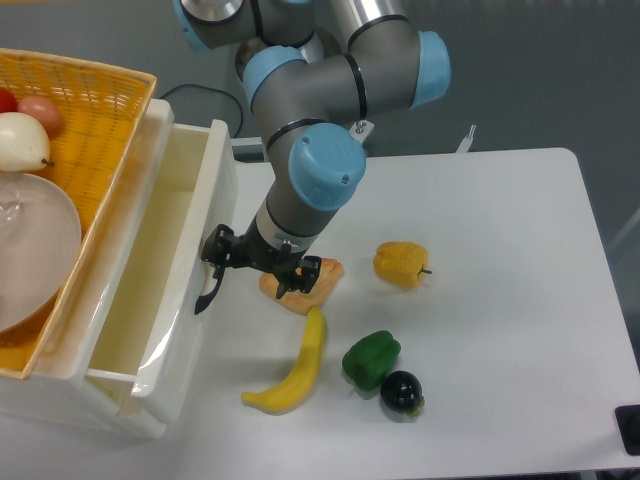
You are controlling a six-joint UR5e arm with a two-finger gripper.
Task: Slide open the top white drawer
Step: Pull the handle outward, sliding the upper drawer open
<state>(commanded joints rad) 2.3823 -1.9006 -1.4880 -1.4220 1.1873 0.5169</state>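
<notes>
With the black two-finger gripper (213, 262) open at the curved black handle (207, 293), the glossy white plastic top drawer (190, 300) stands partly drawn out, interior exposed.

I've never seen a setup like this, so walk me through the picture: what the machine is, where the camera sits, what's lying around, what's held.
One fixed camera looks down from above the table. The grey-and-blue jointed thing is a robot arm; its black tool is at the curved black handle of the top white drawer, which is pulled partly out and looks empty. The tool is not clamped. A yellow wicker basket sits on the cabinet. On the table: banana, green pepper, yellow pepper, a dark round fruit, an orange food piece.
</notes>
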